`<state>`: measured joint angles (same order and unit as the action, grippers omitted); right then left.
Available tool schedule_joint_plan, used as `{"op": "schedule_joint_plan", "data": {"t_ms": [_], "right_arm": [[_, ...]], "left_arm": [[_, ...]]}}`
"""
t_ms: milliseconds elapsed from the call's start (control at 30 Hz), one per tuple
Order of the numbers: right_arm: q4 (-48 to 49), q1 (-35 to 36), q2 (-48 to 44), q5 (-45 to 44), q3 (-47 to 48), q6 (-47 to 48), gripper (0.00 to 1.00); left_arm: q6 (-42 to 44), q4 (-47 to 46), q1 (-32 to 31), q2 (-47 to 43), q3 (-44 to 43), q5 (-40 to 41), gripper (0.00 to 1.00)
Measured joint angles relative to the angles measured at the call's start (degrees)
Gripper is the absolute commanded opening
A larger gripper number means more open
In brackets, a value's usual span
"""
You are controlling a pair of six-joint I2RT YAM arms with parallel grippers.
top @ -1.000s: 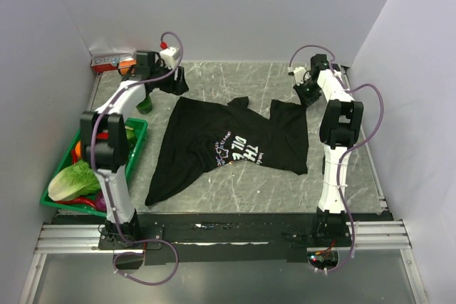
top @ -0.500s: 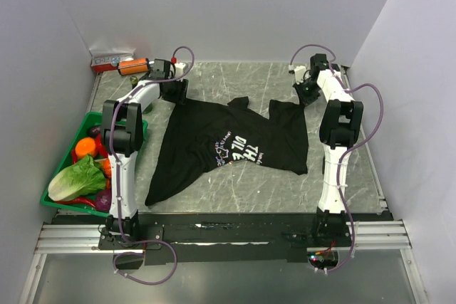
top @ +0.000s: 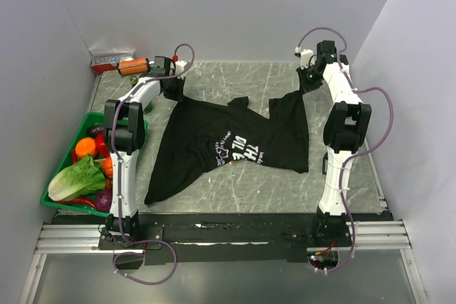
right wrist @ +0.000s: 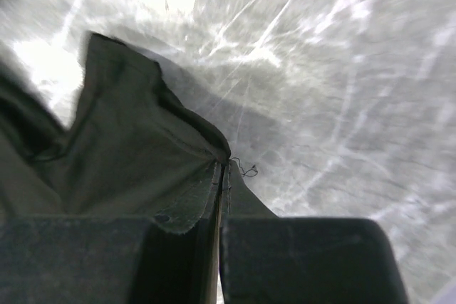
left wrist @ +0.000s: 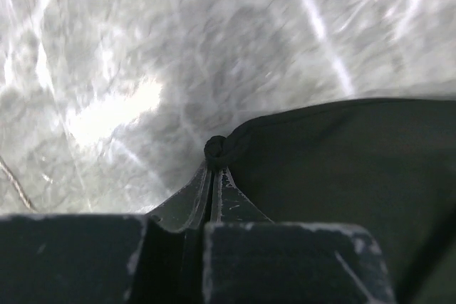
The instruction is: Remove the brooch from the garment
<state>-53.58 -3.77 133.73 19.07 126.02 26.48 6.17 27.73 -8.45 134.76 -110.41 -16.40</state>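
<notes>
The black short-sleeved T-shirt (top: 235,140) lies in the middle of the grey marbled table (top: 235,80). It is spread out, with a few folds. Its white printed letters (top: 239,149) face up on the chest. The brooch is too small to pick out from above.

The shirt's two far corners are each pinched by a gripper. The left gripper (top: 173,88) is at the far left of the shirt. Its wrist camera shows the two fingers (left wrist: 187,203) pressed together on a small bunched bit of black cloth. The right gripper (top: 308,83) is at the far right of the shirt. Its fingers (right wrist: 248,201) are squeezed tight on a thin edge of cloth, and a loose thread sticks out there. The cloth looks pulled up a little at that corner.

On the left side of the table is a green plastic tray (top: 89,114). In it are a leafy green lettuce (top: 75,178), a round orange fruit (top: 85,147) and some other small foods. At the far left corner lie an orange can (top: 133,66) and a red and white box (top: 108,58), close together.
</notes>
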Motion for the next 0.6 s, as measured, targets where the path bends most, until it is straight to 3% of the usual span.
{"op": "schedule_joint_plan", "data": {"t_ms": [200,400,600], "right_arm": [[2.91,-1.01,-4.76,-3.02,3.5,-5.38,0.0],[10.64,-4.57,-15.41,-6.51,4.94,-10.84,0.0],[17.62,-5.77,-25.62,-9.73,9.55,-14.73,0.0]], "left_arm": [[-2.43,-2.84,1.07,-5.4,1.07,-3.13,0.01],[-2.8,-12.85,2.49,-25.22,5.9,-1.84,0.01],[-2.45,-21.97,1.99,-38.93,3.52,2.82,0.01]]}}
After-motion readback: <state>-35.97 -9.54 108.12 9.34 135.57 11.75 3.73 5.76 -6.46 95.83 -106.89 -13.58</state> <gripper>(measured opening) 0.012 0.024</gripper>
